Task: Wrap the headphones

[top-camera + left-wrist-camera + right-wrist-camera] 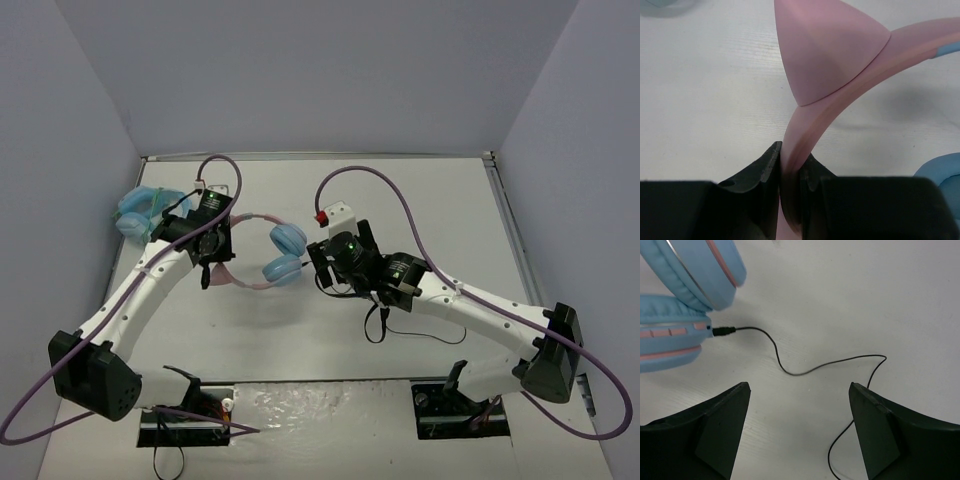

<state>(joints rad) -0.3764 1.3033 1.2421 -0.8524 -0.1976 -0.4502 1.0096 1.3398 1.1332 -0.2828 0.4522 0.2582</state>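
Pinching headphones (287, 240) by headband (807, 131), left fingers (756, 196); cable (790, 372) between spread right fingers (722, 432).

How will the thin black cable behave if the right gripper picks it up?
Probably floppy: the thin black cable lies in loose curves, so it should sag from the right gripper. Being so thin, it may slip out of a loose pinch. Its plug sits in the light blue ear cup, so pulling would likely tug that cup.
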